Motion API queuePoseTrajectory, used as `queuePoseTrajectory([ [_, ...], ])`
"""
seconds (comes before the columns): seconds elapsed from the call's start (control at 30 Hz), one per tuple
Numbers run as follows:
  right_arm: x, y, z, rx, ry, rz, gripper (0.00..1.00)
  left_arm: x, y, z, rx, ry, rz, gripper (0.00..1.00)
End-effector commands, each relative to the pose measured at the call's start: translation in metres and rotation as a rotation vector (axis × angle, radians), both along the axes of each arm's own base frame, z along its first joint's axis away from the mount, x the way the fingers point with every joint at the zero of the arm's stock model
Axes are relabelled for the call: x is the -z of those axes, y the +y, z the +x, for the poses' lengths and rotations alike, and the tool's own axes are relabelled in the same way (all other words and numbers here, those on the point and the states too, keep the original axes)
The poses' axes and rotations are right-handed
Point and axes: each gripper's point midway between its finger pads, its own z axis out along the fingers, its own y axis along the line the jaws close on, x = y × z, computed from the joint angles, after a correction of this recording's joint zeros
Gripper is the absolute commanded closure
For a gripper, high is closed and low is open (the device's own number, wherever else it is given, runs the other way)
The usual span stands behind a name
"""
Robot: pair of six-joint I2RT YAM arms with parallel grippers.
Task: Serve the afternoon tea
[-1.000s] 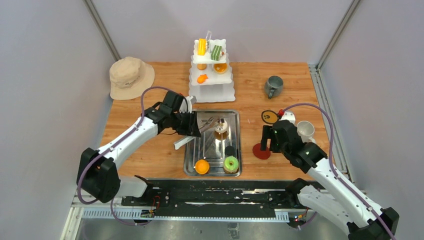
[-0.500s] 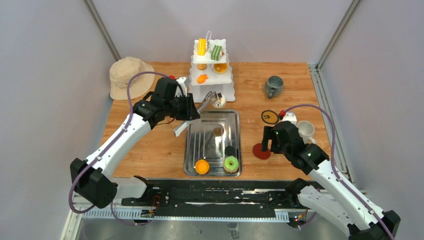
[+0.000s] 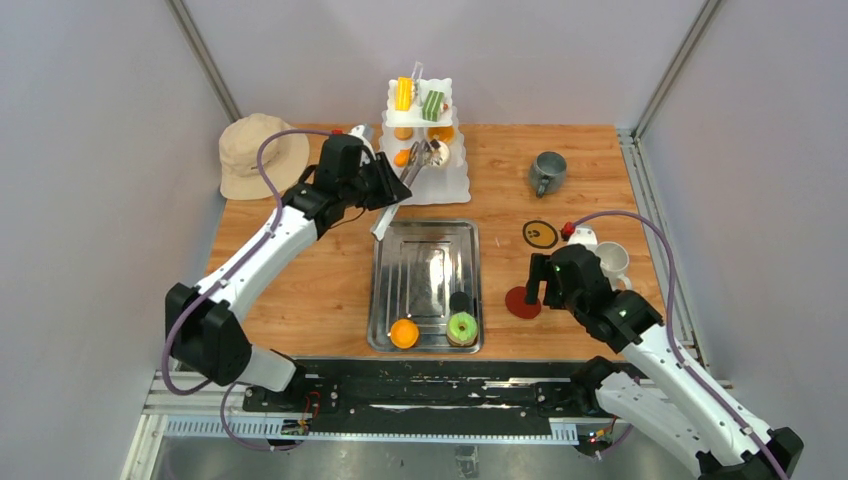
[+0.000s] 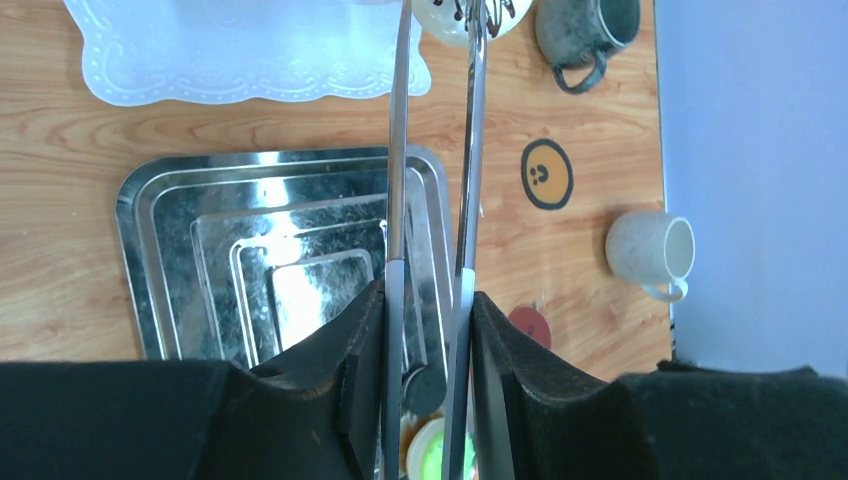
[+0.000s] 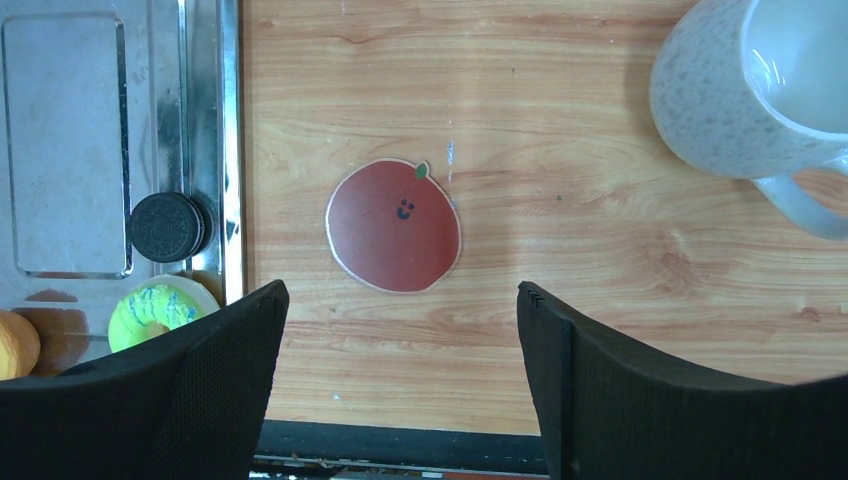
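Observation:
My left gripper (image 3: 388, 200) (image 4: 428, 300) is shut on steel tongs (image 4: 398, 150). The tongs' tips pinch a white chocolate-drizzled pastry (image 3: 436, 152) (image 4: 470, 15) at the middle tier of the white tiered stand (image 3: 425, 178). Yellow, green and orange pastries sit on the stand's upper tiers. An orange pastry (image 3: 404, 333), a green donut (image 3: 462, 327) (image 5: 155, 310) and a black cookie (image 3: 460, 301) (image 5: 166, 226) lie in the steel tray (image 3: 395, 270). My right gripper (image 3: 535, 290) (image 5: 400, 290) hangs open over a red coaster (image 5: 393, 226), beside the white mug (image 3: 611, 260) (image 5: 760, 90). The grey mug (image 3: 547, 172) stands at the back right.
A beige bucket hat (image 3: 258, 152) lies at the back left. A yellow smiley coaster (image 3: 541, 234) (image 4: 546, 174) sits between the tray and the white mug. Grey walls close in the table on three sides.
My left arm has lifted the tongs with the white pastry out of the tray and swung it back to the tiered stand. The right arm has barely moved.

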Motion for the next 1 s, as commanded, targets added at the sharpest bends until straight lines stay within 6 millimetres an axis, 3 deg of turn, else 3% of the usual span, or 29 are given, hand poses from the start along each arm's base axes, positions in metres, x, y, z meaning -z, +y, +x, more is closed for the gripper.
queuePoseTrajectory([
  [0.0,0.0,-0.007,-0.004,0.022,-0.003,-0.018,0.17,-0.032,-0.013,0.029,-0.039,-0.086,-0.115,1.0],
  [0.23,0.0,-0.007,-0.004,0.023,0.0,-0.022,0.16,-0.027,-0.011,0.044,-0.077,-0.097,-0.097,1.0],
  [0.5,-0.001,-0.007,-0.005,0.022,-0.003,-0.017,0.16,-0.007,-0.012,0.056,-0.111,-0.054,-0.089,1.0],
  [0.7,-0.001,-0.007,-0.005,0.023,-0.004,-0.013,0.16,-0.003,-0.01,0.055,-0.112,-0.035,-0.066,0.67],
  [0.97,-0.001,-0.007,-0.005,0.022,0.0,-0.016,0.16,-0.008,-0.003,0.047,-0.116,-0.044,-0.04,0.53],
])
